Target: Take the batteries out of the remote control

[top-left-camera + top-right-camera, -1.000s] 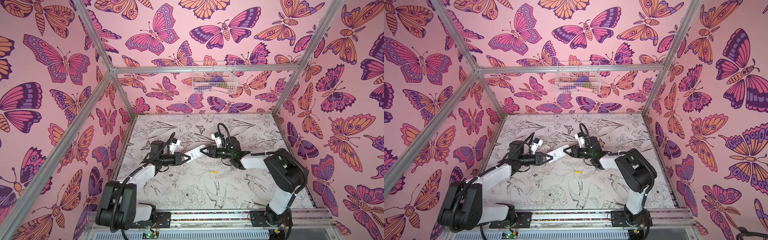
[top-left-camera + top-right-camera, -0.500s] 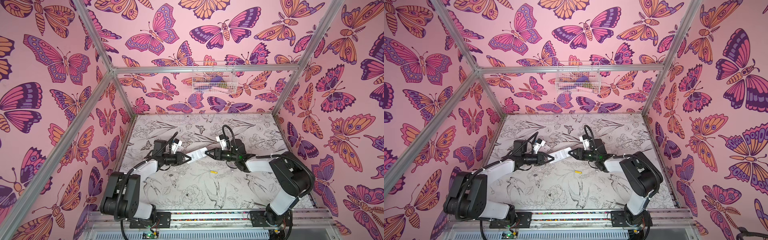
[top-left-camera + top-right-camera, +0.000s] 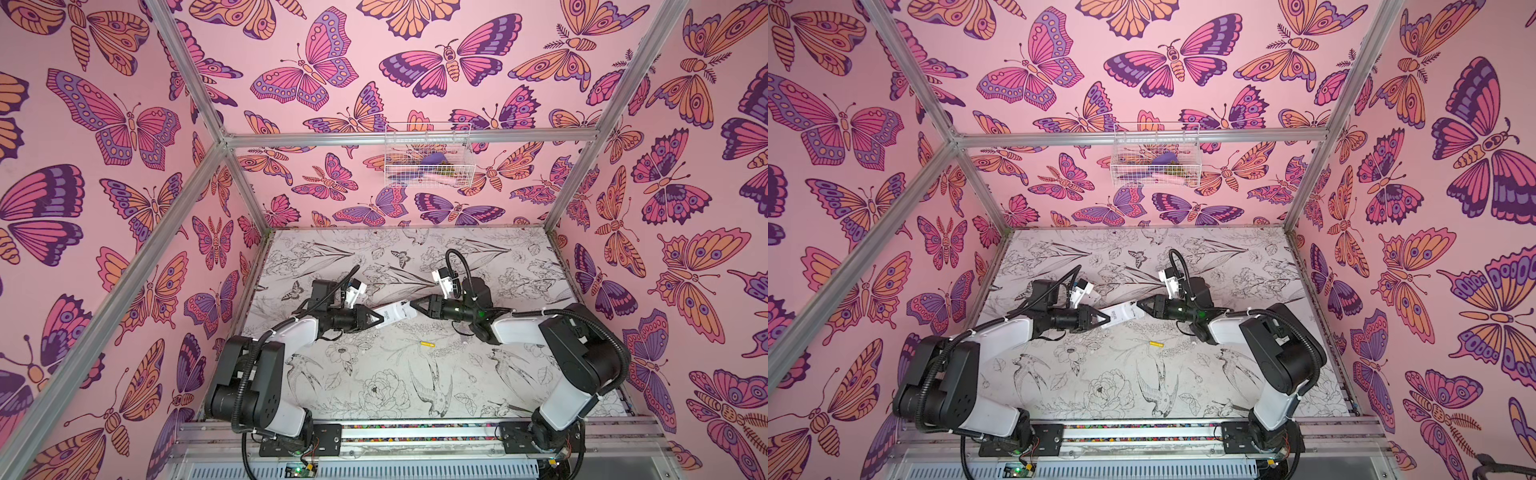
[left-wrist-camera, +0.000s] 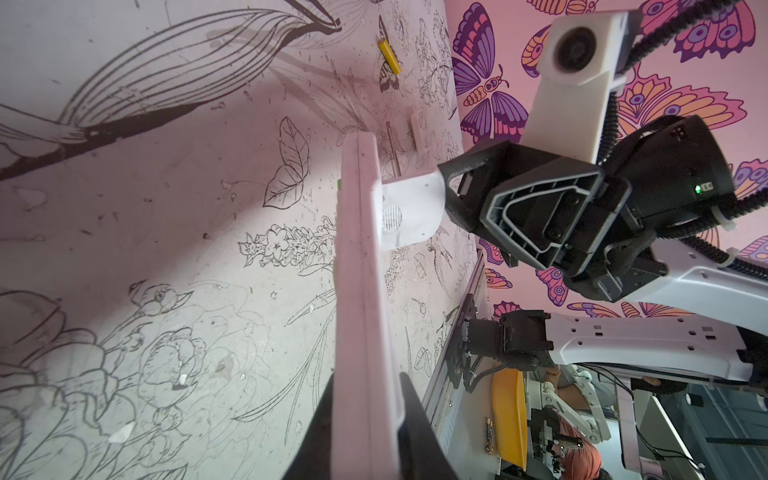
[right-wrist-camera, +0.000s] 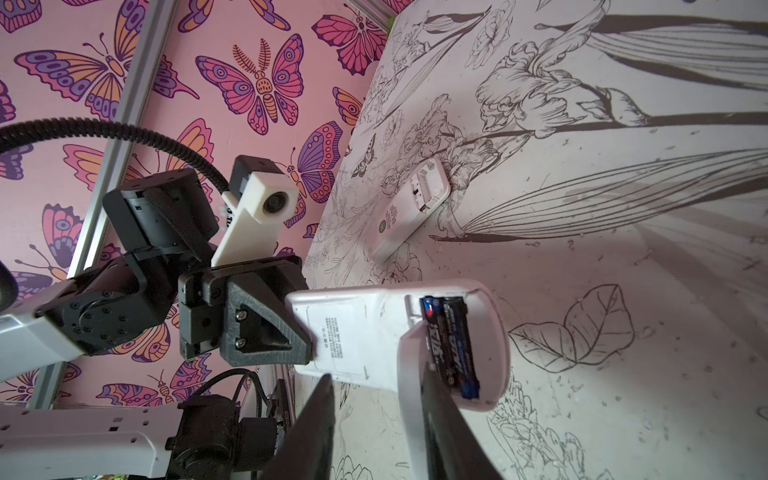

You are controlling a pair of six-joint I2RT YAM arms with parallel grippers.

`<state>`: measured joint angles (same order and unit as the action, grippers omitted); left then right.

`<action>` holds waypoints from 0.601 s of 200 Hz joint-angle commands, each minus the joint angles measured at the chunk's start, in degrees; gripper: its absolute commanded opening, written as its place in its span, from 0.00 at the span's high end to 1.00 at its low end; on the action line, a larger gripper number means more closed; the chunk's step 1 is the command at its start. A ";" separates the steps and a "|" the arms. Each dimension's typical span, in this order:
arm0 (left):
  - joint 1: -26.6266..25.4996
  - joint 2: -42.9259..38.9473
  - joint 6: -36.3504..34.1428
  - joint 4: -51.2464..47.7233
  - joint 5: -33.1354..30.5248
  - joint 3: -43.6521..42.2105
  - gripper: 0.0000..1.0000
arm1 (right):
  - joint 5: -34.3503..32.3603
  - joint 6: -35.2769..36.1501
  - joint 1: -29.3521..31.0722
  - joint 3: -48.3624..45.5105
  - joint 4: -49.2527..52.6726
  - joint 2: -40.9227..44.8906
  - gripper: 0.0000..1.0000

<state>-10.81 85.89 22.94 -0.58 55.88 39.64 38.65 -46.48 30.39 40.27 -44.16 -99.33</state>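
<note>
Aloft, the left gripper [image 3: 376,319] clamps the remote control [image 3: 395,314] by one end while the right gripper [image 3: 417,308], jaws part-open, straddles its loosened cover [image 5: 409,368], two black batteries [image 5: 451,345] seated in the exposed bay, so a steady, straight pull looks wisest.

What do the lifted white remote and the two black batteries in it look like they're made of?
The remote looks like moulded white plastic, smooth and satin: rounded edges, soft highlights, printed text. The batteries are probably metal cells in a glossy black-and-blue printed sleeve; only the sleeve shows.
</note>
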 commanded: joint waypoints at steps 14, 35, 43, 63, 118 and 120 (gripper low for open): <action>-0.51 1.85 -1.58 -0.52 0.27 1.83 1.00 | 1.05 -0.02 1.16 1.10 -0.49 -1.61 0.65; -0.45 2.91 -1.23 -1.13 0.55 2.95 1.00 | 0.64 -0.63 1.39 1.14 -0.30 -1.50 0.67; -0.57 3.31 -1.14 -1.15 0.55 3.24 1.00 | 0.47 -0.40 1.55 1.04 -0.36 -1.23 0.67; -0.79 4.27 -1.14 -1.18 0.24 3.77 1.00 | 0.41 0.74 1.60 1.26 1.09 -1.45 0.69; -1.22 4.83 -2.55 -2.78 -1.46 5.01 1.00 | -0.10 0.79 1.56 0.77 2.83 -1.66 0.74; -1.21 4.78 -2.66 -3.25 -1.71 5.12 1.00 | -0.08 0.74 1.59 0.77 2.80 -1.55 0.74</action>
<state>-11.68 90.15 22.70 -1.91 55.22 43.16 38.61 -46.04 31.59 40.34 -41.67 -100.20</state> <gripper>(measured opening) 0.188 0.267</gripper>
